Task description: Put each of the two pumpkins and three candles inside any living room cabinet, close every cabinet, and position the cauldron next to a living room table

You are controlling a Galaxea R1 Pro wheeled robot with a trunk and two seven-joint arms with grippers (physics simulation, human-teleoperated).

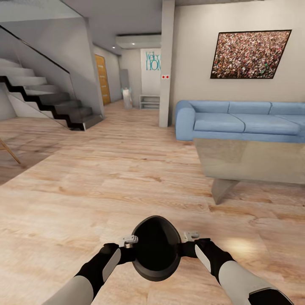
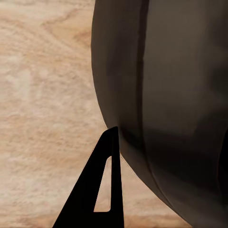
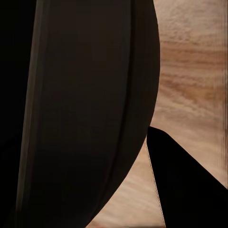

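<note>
The matte black cauldron [image 1: 156, 248] hangs low in front of me over the wooden floor, its wide mouth facing the head camera. My left gripper [image 1: 129, 253] clamps its left side and my right gripper [image 1: 187, 249] clamps its right side. In the left wrist view the cauldron's bulging wall [image 2: 166, 95] sits against one dark finger [image 2: 102, 190]. The right wrist view has the same wall [image 3: 85, 118] beside a finger [image 3: 185, 190]. A pale stone-coloured table [image 1: 254, 163] stands ahead to the right. The pumpkins, candles and cabinet are out of view.
A blue sofa [image 1: 241, 120] stands behind the table under a framed picture [image 1: 250, 54]. A pillar [image 1: 166, 63] rises left of the sofa. Stairs [image 1: 51, 101] climb at the far left, with a hallway [image 1: 135, 97] beyond. Wooden floor [image 1: 110, 178] stretches ahead.
</note>
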